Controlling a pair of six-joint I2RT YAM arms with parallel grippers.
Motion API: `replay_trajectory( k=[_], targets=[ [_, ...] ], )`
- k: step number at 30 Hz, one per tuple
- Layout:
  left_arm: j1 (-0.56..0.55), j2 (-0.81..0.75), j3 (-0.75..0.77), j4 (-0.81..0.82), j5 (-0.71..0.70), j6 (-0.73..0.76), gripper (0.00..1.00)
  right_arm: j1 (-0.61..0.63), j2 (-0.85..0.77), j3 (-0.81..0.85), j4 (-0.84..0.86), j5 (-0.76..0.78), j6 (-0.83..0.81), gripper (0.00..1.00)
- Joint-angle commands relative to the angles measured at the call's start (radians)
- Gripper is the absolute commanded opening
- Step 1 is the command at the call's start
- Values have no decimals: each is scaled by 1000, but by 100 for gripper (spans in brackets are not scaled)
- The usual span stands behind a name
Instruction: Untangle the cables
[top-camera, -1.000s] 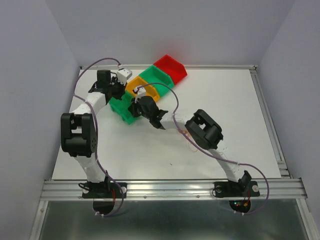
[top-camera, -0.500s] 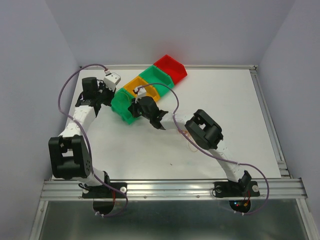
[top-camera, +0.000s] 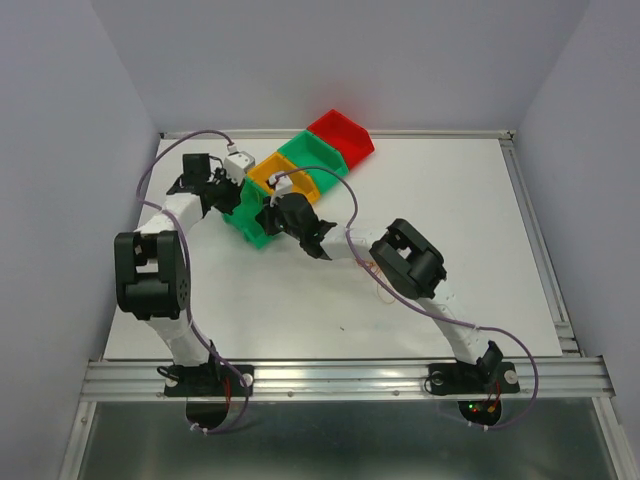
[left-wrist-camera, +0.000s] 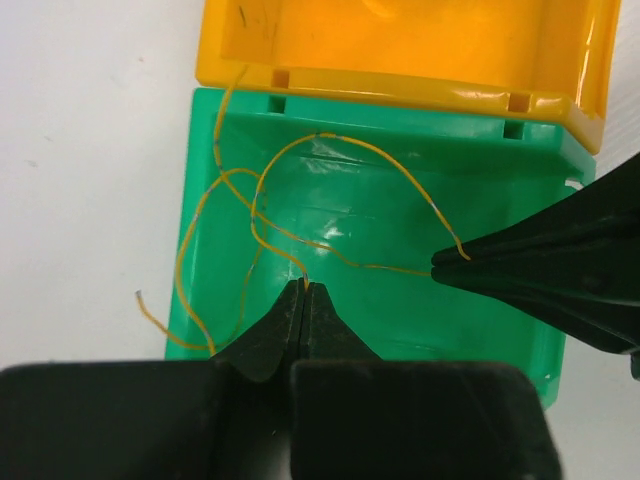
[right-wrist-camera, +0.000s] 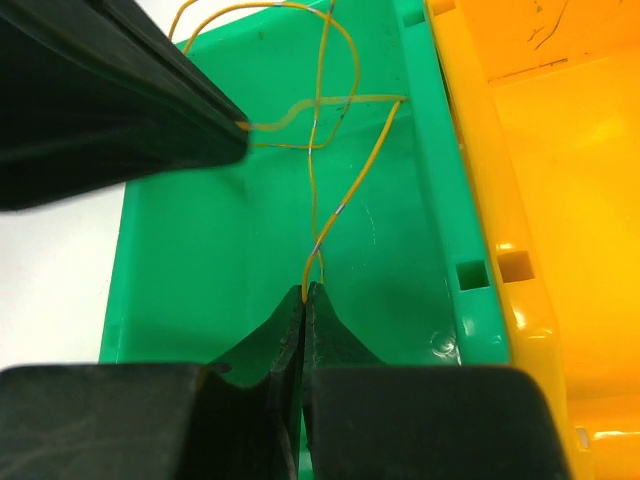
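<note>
The left gripper (left-wrist-camera: 305, 290) is being kept fully clenched, its two black fingers pressed together with no gap showing, and a thin yellow-orange strand of the cables (left-wrist-camera: 345, 141) is being pinched right at the tips. The right gripper (right-wrist-camera: 305, 290) is likewise being held clamped tight, and another stretch of the same fine wire is being nipped between its tips. Both grippers are being held low over the green bin (left-wrist-camera: 460, 180), with tips pointed towards each other and near together, so that each is being seen in the other's wrist view as a dark wedge. The cables are being strung in loose loops between the two grips, above the bin's floor, where several curls are being crossed over one another. One strand is being draped over a side wall of the bin onto the white table (left-wrist-camera: 80, 150), its end lying free, and another is being led up over the rim towards the adjoining yellow bin (left-wrist-camera: 400, 40). How many separate wires are being gripped cannot be told.
</note>
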Motion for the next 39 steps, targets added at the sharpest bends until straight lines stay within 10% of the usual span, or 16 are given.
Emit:
replay_trajectory(
  k=[1,39],
  targets=[
    [-51,36,67,-28,11,8,0,1,-38,-23,31,-8,-8,1],
    [-113,72,23,114,-139,-58,4,4,-280,-300,166,81,-3,52]
  ],
)
